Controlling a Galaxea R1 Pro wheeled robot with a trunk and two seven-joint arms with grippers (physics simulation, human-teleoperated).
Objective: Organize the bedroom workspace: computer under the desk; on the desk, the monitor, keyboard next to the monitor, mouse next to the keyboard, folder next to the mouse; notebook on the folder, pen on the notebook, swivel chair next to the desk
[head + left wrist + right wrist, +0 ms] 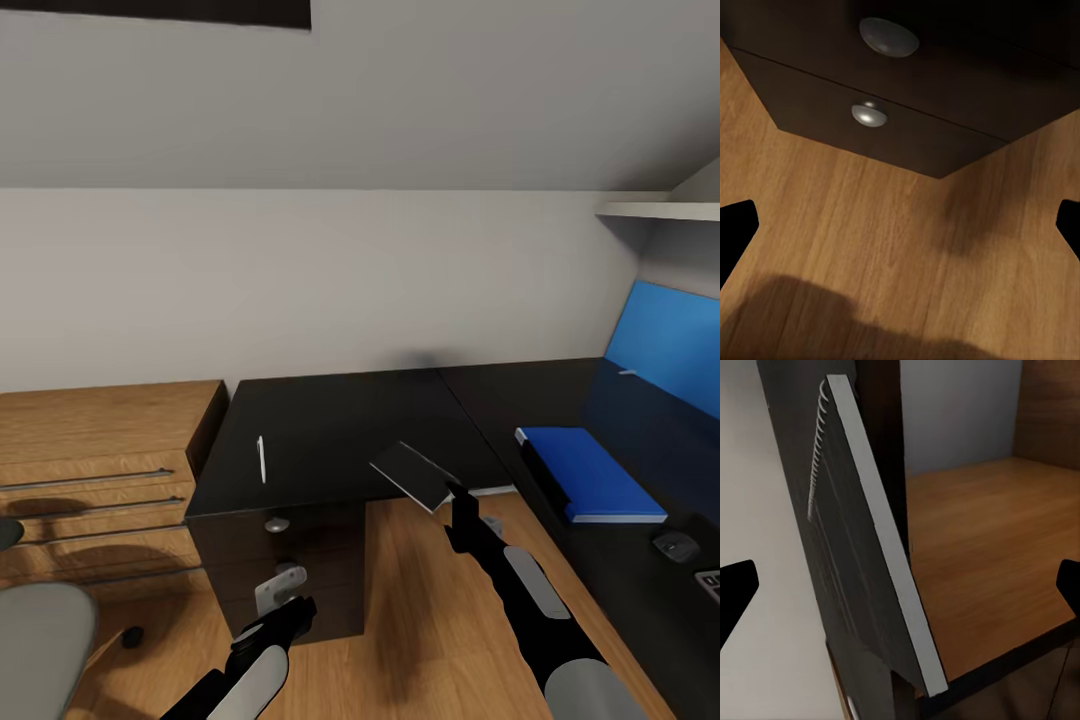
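The grey notebook [415,475] sits tilted at the front edge of the black desk [330,420], partly over the floor. My right gripper [455,497] is right at its near corner. In the right wrist view the notebook [862,555] stands edge-on between the fingertips [736,592], which are wide apart, so that gripper [900,585] is open. The white pen [261,458] lies on the desk's left part. To the right, the blue folder [590,475] lies flat on the desk, with the mouse [676,545] and a corner of the keyboard [710,580] nearer me. My left gripper [290,605] hangs open and empty low by the drawer unit [277,523].
A light wooden drawer chest [100,470] stands left of the desk. The swivel chair's grey seat [40,640] shows at the lower left. A blue rear panel [665,340] backs the desk at right. The left wrist view has wooden floor [870,247] and drawer knobs [870,114].
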